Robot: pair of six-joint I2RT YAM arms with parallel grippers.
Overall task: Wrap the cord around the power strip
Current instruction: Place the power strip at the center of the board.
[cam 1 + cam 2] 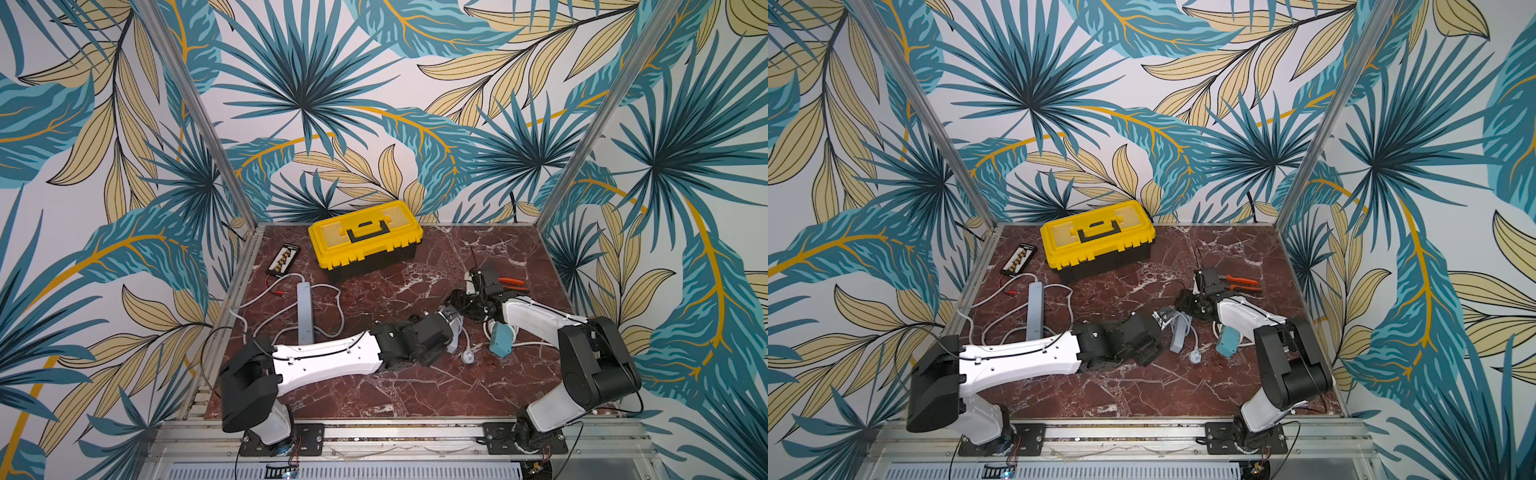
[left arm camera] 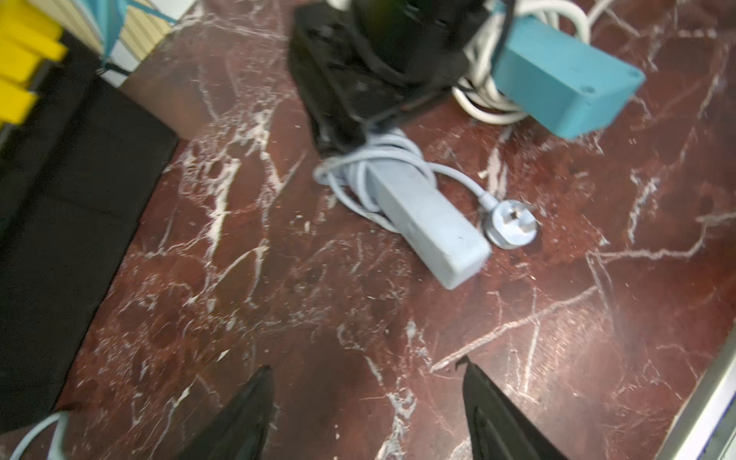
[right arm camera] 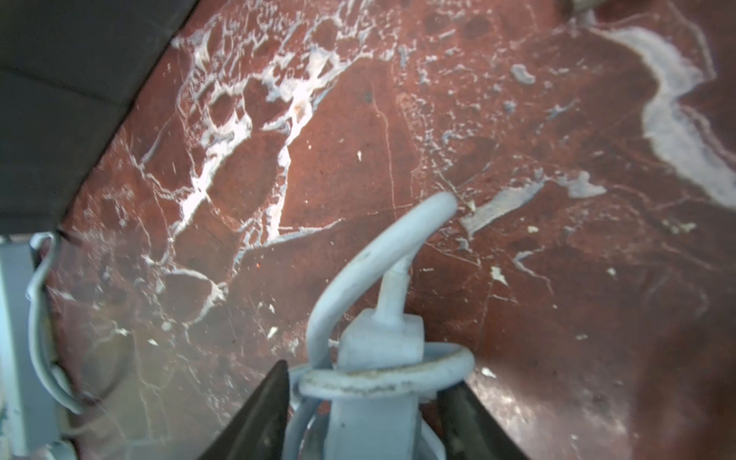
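A short grey power strip (image 2: 428,217) lies in the middle of the marble table, its grey cord (image 2: 358,167) looped several times around the far end. Its round plug (image 2: 511,227) rests flat beside it. My right gripper (image 3: 370,374) straddles that wrapped end, its fingers (image 3: 267,402) pressed against the cord loops on both sides. My left gripper (image 2: 368,370) is open and empty, drawn back from the strip over bare marble. In both top views the strip (image 1: 456,338) (image 1: 1178,334) sits between the two wrists.
A long grey power strip (image 1: 304,309) with a loose cord (image 1: 266,291) lies at the left. Under my right arm sits a teal box (image 1: 500,338) with a white cable. A yellow toolbox (image 1: 365,237) stands at the back, orange pliers (image 1: 513,282) at the right, a black board (image 1: 283,259) at the back left.
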